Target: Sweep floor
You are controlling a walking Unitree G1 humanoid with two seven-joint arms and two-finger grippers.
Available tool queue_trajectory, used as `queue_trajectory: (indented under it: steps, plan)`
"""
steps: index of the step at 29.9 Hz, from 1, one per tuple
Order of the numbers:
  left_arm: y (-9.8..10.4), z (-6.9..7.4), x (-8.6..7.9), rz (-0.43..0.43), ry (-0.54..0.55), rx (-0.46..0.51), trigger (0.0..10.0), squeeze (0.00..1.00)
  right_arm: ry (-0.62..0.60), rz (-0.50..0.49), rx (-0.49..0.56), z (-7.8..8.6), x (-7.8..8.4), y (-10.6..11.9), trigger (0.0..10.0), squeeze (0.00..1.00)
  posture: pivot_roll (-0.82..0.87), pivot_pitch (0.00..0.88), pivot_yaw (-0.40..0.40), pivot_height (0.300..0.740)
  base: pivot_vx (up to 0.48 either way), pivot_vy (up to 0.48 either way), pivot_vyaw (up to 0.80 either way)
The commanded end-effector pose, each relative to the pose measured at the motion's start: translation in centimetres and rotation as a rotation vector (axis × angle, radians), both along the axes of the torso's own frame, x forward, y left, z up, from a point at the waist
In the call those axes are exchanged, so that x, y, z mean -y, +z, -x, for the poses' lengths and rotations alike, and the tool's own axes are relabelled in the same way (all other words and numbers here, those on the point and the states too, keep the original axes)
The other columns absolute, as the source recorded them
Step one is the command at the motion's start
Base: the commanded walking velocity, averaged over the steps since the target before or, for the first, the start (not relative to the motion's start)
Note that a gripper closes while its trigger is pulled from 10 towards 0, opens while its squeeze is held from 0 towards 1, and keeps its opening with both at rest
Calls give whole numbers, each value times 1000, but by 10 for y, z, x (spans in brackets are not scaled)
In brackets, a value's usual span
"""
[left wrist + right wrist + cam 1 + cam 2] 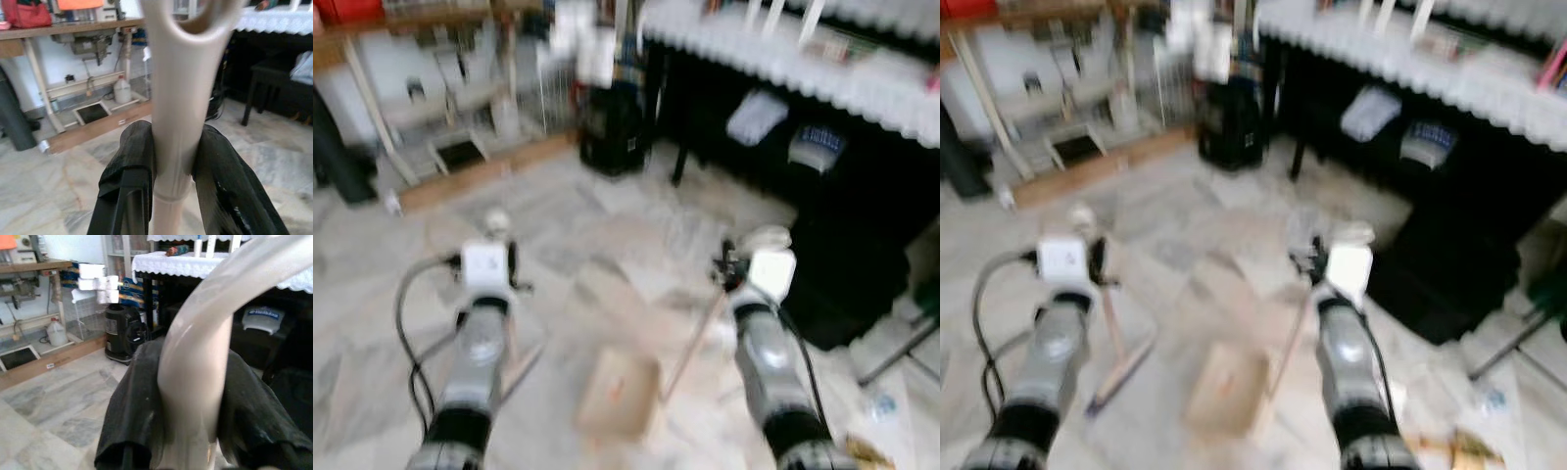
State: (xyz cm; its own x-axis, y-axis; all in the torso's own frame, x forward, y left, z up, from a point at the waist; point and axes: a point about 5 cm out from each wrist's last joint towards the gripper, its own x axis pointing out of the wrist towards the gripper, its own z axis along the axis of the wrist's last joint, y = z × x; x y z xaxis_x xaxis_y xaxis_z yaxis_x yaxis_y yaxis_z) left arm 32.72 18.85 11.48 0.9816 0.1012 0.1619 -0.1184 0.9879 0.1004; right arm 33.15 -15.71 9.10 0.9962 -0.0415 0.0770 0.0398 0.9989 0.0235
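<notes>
My left gripper [173,147] is shut on the beige broom handle [176,88], which ends in a loop just past the fingers. In the blurred head views the broom handle [1108,328] runs down from that gripper to the brush [1121,370] on the marble floor [607,215]. My right gripper [188,377] is shut on the curved beige handle [205,333] of a long-handled dustpan. The dustpan's pan [619,392] rests on the floor between my two arms, its stick [690,348] slanting up to the right gripper [744,257].
A black vacuum cleaner stands ahead beside a dark table with a white lace cloth [783,59]. A sewing-machine table [63,29] and a wooden plank [489,171] are at the back left. A black bench [862,264] is on the right, with litter [881,406] on the floor nearby.
</notes>
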Motion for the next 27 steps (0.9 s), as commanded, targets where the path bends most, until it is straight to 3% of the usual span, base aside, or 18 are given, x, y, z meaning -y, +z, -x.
queue_trajectory:
  steps: [1,18,27]
  plan:
    - [11,-3,0,-6,-7,48,10000,0,12,-8,45,-4,-5,10,10000,0,30,0,-43,740,0,0,-731]
    - [10,-2,-1,-2,-13,38,10000,0,9,-10,45,-4,-5,10,10000,0,30,0,-44,740,0,0,-731]
    - [11,-2,0,8,-19,47,10000,0,4,-9,60,-4,-3,12,10000,0,27,0,-45,740,0,0,0]
